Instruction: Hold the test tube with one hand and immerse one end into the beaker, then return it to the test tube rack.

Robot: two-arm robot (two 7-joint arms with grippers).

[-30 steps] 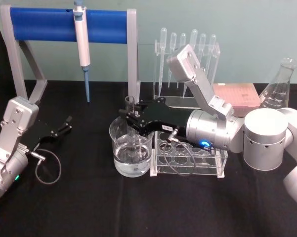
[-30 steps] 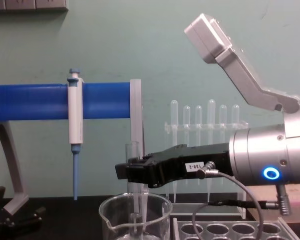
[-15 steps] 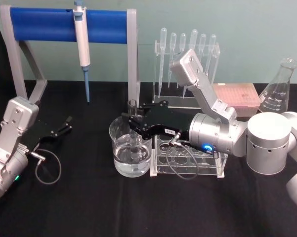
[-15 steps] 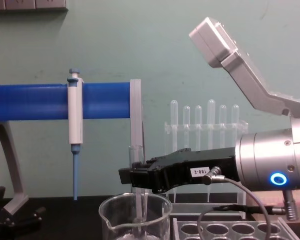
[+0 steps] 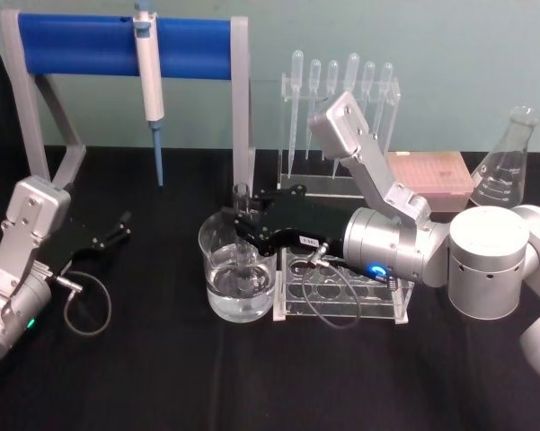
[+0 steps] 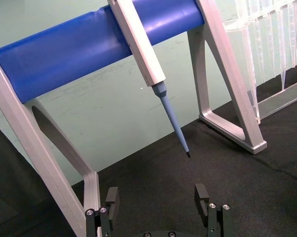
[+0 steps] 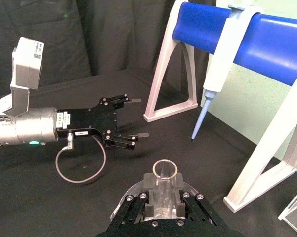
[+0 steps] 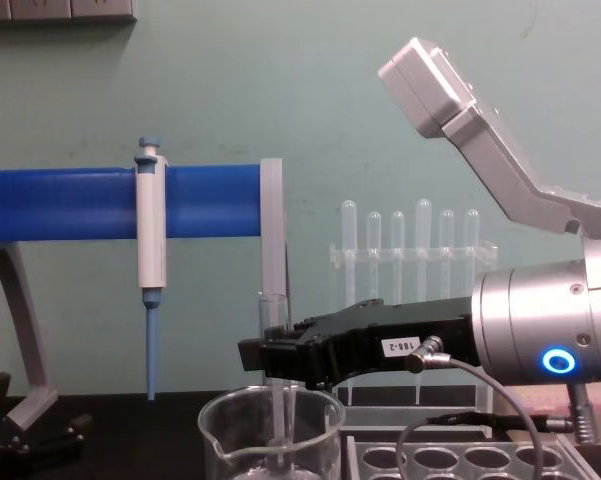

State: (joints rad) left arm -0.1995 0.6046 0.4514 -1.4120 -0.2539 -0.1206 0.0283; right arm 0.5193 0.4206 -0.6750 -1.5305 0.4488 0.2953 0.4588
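My right gripper (image 5: 243,224) is shut on the test tube (image 5: 241,192), a clear glass tube held upright over the beaker (image 5: 217,278). In the chest view the test tube (image 8: 273,310) runs down from the right gripper (image 8: 267,356) past the rim of the beaker (image 8: 225,440). Clear liquid fills the lower part of the beaker, and the tube's bottom end reaches into it. The right wrist view looks down on the open rim of the test tube (image 7: 164,177) between the jaws. My left gripper (image 5: 121,226) is parked open at the far left, low over the black table.
A clear holed tube rack (image 5: 341,289) stands right beside the beaker. Behind are a blue-barred stand (image 5: 81,43) holding a micropipette (image 5: 148,67), a rack of plastic pipettes (image 5: 341,85), a pink box (image 5: 431,175) and a conical flask (image 5: 508,157).
My right gripper has sunk a little with the test tube, pushing it deeper into the beaker. The left arm has not moved.
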